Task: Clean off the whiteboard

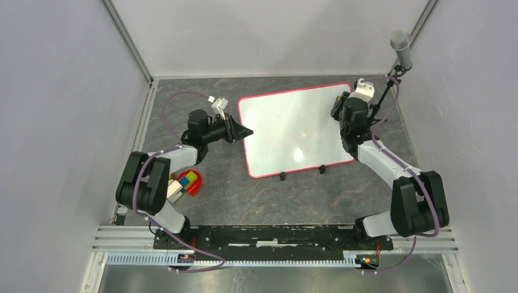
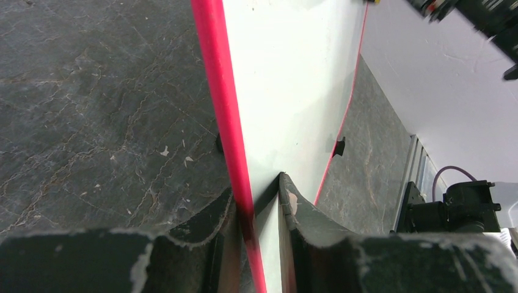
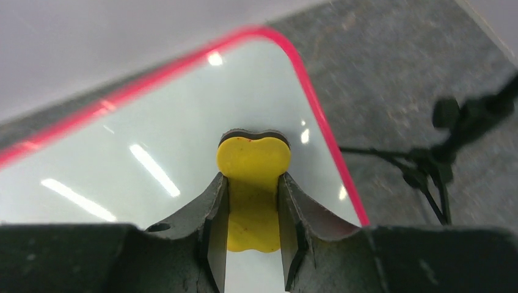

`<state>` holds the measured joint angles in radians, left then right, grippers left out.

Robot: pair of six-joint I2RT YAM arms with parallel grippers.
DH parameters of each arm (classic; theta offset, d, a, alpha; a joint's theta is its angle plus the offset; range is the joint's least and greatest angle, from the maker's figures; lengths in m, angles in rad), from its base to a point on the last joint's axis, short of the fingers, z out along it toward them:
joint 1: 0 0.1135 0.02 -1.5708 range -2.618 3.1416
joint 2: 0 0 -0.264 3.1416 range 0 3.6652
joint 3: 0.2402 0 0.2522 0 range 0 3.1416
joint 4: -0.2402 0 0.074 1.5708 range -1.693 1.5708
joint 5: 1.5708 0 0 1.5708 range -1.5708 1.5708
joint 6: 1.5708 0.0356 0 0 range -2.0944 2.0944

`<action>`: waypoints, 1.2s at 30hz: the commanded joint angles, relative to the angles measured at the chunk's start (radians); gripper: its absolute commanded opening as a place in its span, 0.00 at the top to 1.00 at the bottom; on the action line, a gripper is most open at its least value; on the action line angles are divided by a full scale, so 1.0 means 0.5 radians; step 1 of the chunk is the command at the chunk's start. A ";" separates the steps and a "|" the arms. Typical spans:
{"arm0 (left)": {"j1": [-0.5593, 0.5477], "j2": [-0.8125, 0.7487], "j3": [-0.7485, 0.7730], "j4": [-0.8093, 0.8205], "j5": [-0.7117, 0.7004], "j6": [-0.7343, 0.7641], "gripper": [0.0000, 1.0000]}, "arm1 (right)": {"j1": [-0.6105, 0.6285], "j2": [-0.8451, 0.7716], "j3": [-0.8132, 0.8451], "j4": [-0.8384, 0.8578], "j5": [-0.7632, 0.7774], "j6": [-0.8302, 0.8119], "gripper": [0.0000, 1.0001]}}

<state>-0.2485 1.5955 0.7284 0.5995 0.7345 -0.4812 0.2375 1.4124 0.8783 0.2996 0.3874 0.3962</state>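
Note:
The whiteboard (image 1: pixel 293 128), glossy white with a thin red-pink frame and two small black feet, is held up over the dark table; its surface shows no marks. My left gripper (image 1: pixel 244 130) is shut on the board's left edge; in the left wrist view its fingers (image 2: pixel 287 201) clamp the red frame (image 2: pixel 223 104). My right gripper (image 1: pixel 343 107) is over the board's far right corner, shut on a yellow eraser (image 3: pixel 253 183) that rests against the white surface (image 3: pixel 153 159).
A red dish with coloured blocks (image 1: pixel 186 183) sits at the near left by the left arm. A microphone on a stand (image 1: pixel 400 46) rises at the far right corner, its stand close to the right arm. Grey walls enclose the table.

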 commanded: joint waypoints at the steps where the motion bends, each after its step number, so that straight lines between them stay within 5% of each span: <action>1: 0.015 -0.043 -0.004 0.004 -0.181 0.245 0.98 | -0.022 -0.135 -0.300 0.008 0.106 0.044 0.70; 8: 0.015 -0.064 -0.019 0.021 -0.188 0.223 0.92 | -0.025 -0.759 -0.913 -0.256 0.081 -0.042 0.70; 15: 0.015 -0.153 -0.033 0.015 -0.217 0.136 0.61 | -0.025 -1.417 -1.160 -0.864 -0.373 0.052 0.69; 22: 0.015 -0.492 -0.005 -0.363 -0.403 0.160 0.38 | -0.021 -1.287 -1.096 -1.520 -0.527 0.142 0.69; 29: 0.018 -0.909 0.019 -0.813 -0.627 0.137 0.29 | -0.019 -1.433 -1.153 -1.720 -0.407 0.250 0.66; 32: 0.018 -1.080 0.042 -0.959 -0.660 0.037 0.28 | -0.015 -1.436 -1.135 -1.773 -0.440 0.259 0.51; 34: 0.018 -1.223 0.028 -0.971 -0.650 -0.073 0.10 | -0.012 -1.413 -1.062 -1.867 -0.447 0.257 0.46; 36: 0.018 -1.333 0.019 -0.940 -0.642 -0.192 0.08 | -0.012 -1.464 -1.008 -1.904 -0.435 0.243 0.38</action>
<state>-0.2417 1.0344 0.7189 0.1631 0.4416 -0.4713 0.2272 0.6998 0.3061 -0.5701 0.1585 0.5068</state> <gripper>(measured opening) 0.894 0.565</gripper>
